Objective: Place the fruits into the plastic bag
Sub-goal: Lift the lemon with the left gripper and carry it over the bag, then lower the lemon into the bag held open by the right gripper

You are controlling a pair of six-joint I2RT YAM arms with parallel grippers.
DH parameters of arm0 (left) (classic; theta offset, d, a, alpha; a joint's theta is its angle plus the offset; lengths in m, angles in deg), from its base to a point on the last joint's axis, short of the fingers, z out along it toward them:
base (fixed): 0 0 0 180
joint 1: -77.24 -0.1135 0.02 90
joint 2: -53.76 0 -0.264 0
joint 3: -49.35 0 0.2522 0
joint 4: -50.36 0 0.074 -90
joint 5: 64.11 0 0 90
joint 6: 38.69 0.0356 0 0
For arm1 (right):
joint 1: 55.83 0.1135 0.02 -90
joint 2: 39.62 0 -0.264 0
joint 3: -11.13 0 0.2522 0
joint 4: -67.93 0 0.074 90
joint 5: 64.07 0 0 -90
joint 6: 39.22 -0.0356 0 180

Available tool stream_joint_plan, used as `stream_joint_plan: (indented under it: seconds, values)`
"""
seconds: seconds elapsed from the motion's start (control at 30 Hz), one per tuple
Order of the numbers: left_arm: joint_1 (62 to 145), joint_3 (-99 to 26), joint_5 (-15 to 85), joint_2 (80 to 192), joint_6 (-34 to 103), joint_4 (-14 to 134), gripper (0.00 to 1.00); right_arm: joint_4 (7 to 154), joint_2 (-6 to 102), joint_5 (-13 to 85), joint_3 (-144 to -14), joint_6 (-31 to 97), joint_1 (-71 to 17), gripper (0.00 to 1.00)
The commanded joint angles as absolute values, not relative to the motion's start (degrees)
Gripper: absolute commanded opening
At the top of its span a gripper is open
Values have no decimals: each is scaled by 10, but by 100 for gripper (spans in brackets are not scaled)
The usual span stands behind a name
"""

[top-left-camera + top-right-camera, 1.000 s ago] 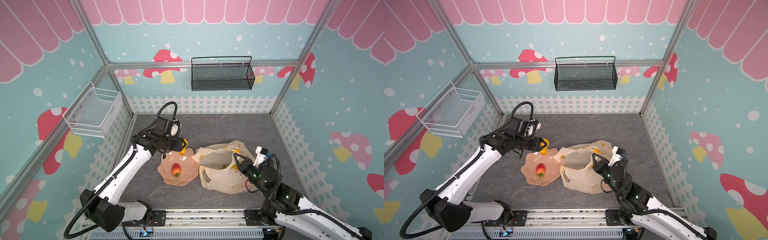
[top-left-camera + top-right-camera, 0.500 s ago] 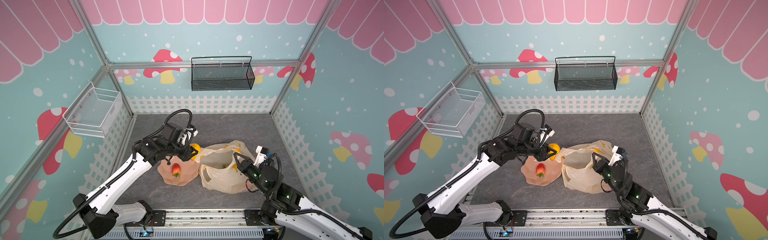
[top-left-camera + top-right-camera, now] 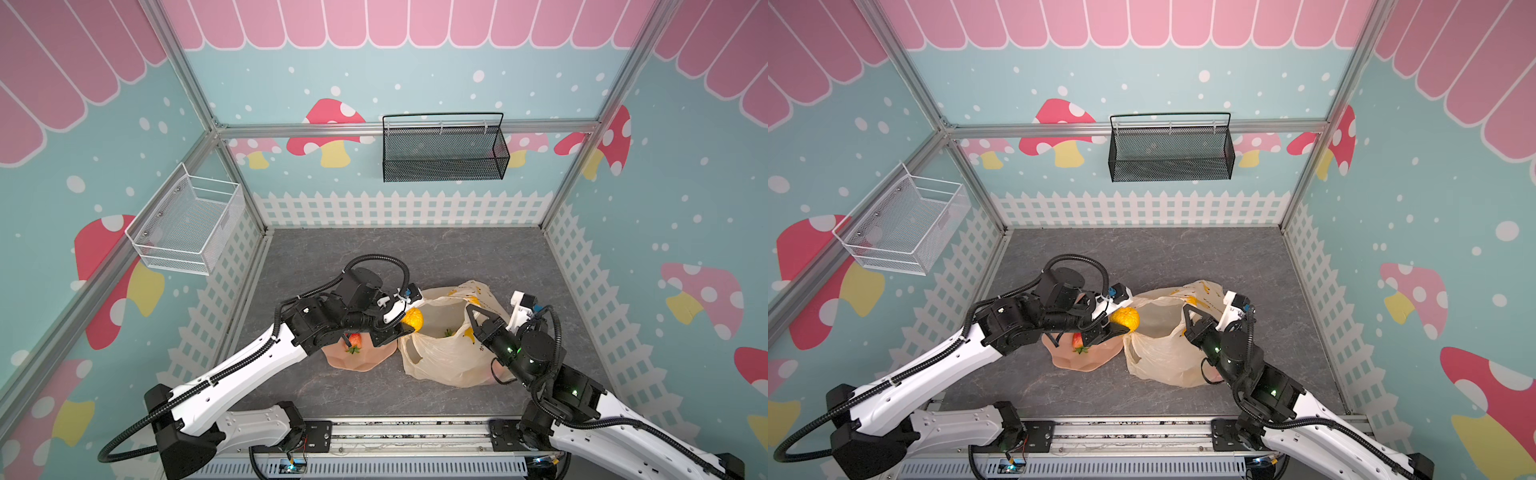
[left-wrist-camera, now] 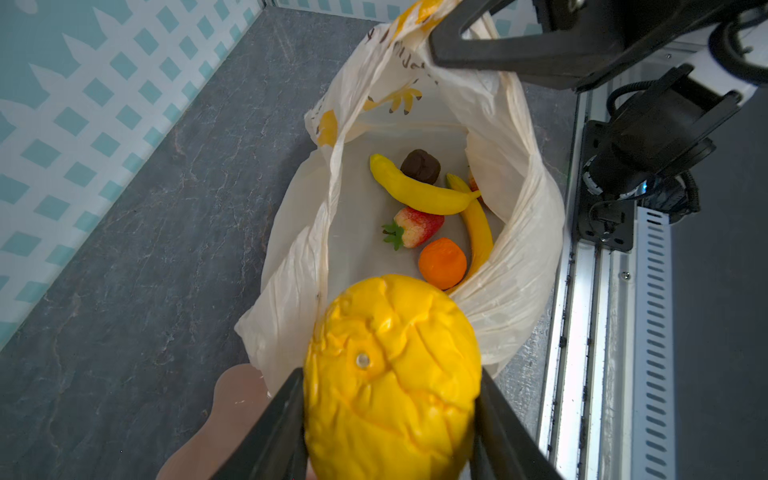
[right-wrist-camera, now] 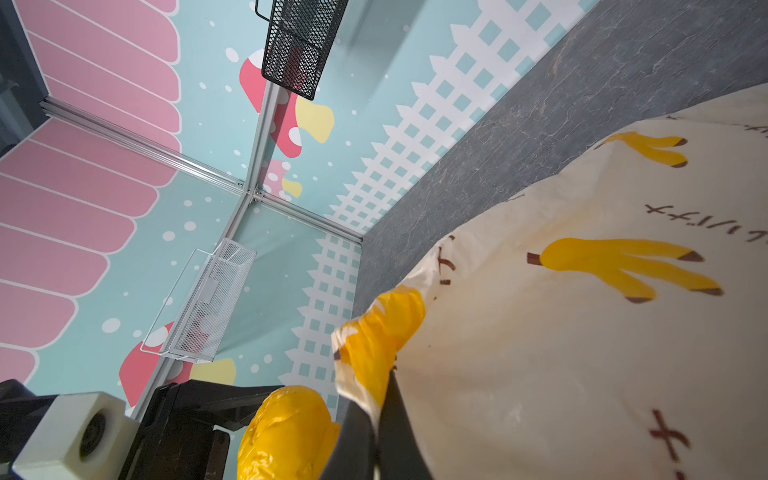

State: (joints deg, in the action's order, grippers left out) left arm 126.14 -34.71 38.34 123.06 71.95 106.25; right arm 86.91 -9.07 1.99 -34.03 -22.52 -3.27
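My left gripper [image 3: 405, 322] [image 4: 390, 374] is shut on a yellow-orange pear-like fruit [image 3: 413, 317] [image 3: 1125, 318], held just above the near-left rim of the plastic bag [image 3: 449, 361] [image 3: 1163, 361] [image 4: 515, 249]. My right gripper [image 3: 469, 309] [image 5: 388, 376] is shut on the bag's rim and holds its mouth up. Inside the bag lie two bananas [image 4: 419, 193], a strawberry [image 4: 413, 226], an orange [image 4: 441, 262] and a dark brown fruit [image 4: 420, 166]. One strawberry [image 3: 354, 340] [image 3: 1078, 340] sits on the peach plate [image 3: 361, 363], partly under my left arm.
A black mesh basket [image 3: 442, 151] hangs on the back wall and a white wire basket [image 3: 187, 226] on the left wall. The metal rail [image 3: 407, 432] with both arm bases runs along the front edge. Grey floor [image 3: 415, 253] lies behind the bag.
My left arm has carried the yellow-orange fruit to the right, from the plate's far side to the bag's mouth. The right gripper and bag have stayed put.
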Motion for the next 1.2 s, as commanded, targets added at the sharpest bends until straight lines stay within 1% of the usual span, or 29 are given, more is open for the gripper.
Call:
stream_joint_plan:
  seconds: [0.0, 0.17, 0.33, 0.5, 0.73, 0.93, 1.17]
  values:
    - [1265, -355, 378, 1260, 767, 1041, 33, 871, -87, 20, -357, -221, -31, 0]
    - [1266, -374, 361, 1310, 763, 1039, 33, 867, -84, 20, -357, -221, -31, 0]
    - [1271, -384, 365, 1356, 763, 1034, 32, 866, -82, 20, -356, -221, -31, 0]
    - [1289, -363, 346, 1383, 776, 1030, 32, 864, -80, 20, -356, -222, -31, 0]
    - [1293, -345, 307, 1412, 747, 1004, 31, 864, -76, 18, -358, -220, -31, 0]
    - [1293, -371, 295, 1467, 703, 1013, 31, 864, -71, 21, -363, -218, -31, 0]
    - [1293, -416, 314, 1522, 680, 1049, 28, 864, -75, 20, -363, -217, -31, 0]
